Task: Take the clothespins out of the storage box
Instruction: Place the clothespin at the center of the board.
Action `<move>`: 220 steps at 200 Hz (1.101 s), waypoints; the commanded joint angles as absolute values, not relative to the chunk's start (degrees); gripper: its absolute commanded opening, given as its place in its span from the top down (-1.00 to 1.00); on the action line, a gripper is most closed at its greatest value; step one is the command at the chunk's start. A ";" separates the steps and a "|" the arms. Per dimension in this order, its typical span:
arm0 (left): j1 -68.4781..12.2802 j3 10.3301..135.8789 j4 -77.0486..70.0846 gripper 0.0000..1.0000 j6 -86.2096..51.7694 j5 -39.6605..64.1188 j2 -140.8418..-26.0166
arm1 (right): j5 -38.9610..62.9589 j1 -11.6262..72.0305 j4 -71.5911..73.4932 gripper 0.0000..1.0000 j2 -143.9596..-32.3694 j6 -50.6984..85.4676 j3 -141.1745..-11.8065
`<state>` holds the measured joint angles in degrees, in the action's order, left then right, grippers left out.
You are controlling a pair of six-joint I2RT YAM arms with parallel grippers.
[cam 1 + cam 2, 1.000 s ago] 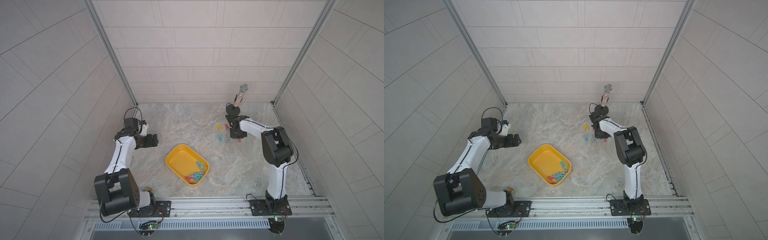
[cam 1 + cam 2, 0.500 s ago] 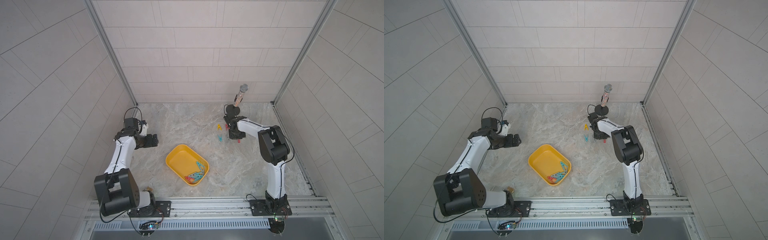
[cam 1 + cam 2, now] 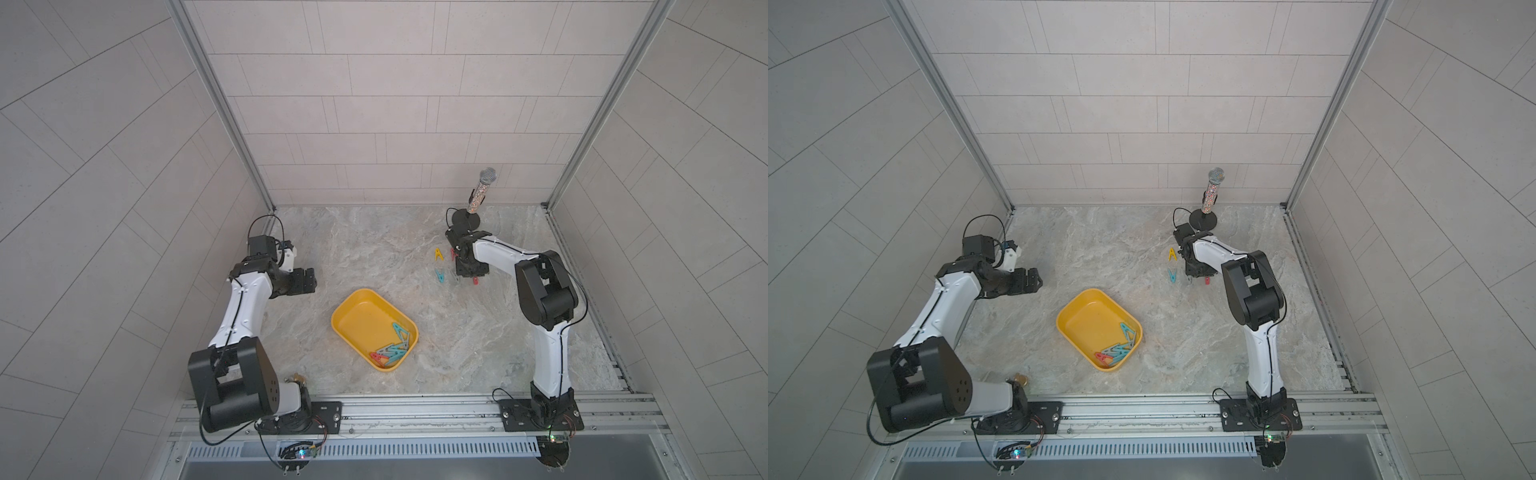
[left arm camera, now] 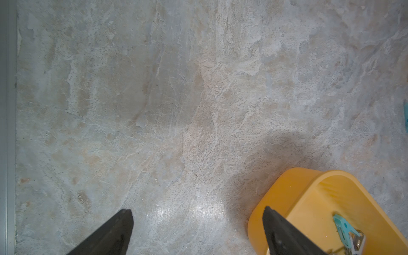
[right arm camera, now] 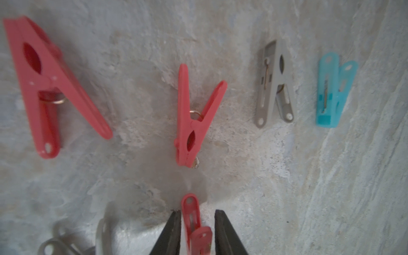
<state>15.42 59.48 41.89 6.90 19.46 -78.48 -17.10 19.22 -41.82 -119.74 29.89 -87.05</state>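
The yellow storage box (image 3: 360, 318) (image 3: 1083, 320) sits mid-table with several clothespins (image 3: 390, 351) (image 3: 1116, 350), mostly teal with some red, in its near-right corner. More clothespins lie on the marble at the back right: a yellow one (image 3: 438, 254), a teal one (image 3: 440, 275) and a red one (image 3: 475, 281). My right gripper (image 3: 471, 272) (image 5: 197, 211) points down among them. Its jaws are slightly parted around a red clothespin (image 5: 194, 223), which rests against one finger with a gap on the other side. My left gripper (image 3: 309, 282) (image 4: 196, 209) hangs open left of the box, holding nothing.
A glittery microphone (image 3: 482, 191) on a black round stand (image 3: 467, 217) rises just behind the right gripper. In the right wrist view two red pegs (image 5: 196, 119), a grey one (image 5: 273, 86) and a teal one (image 5: 333, 90) lie ahead. Walls close in on three sides.
The right gripper's jaws have parted a little from the red clothespin they held shut. The right arm shifted only slightly. The left arm has not moved.
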 commanded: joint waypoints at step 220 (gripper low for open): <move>16.41 60.47 42.27 -1.00 6.86 20.20 -77.75 | -22.49 21.33 -44.99 0.67 -122.05 30.26 -89.36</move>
<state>16.01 59.48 41.89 6.90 19.70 -78.48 -20.10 20.64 -42.96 -120.36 30.48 -88.16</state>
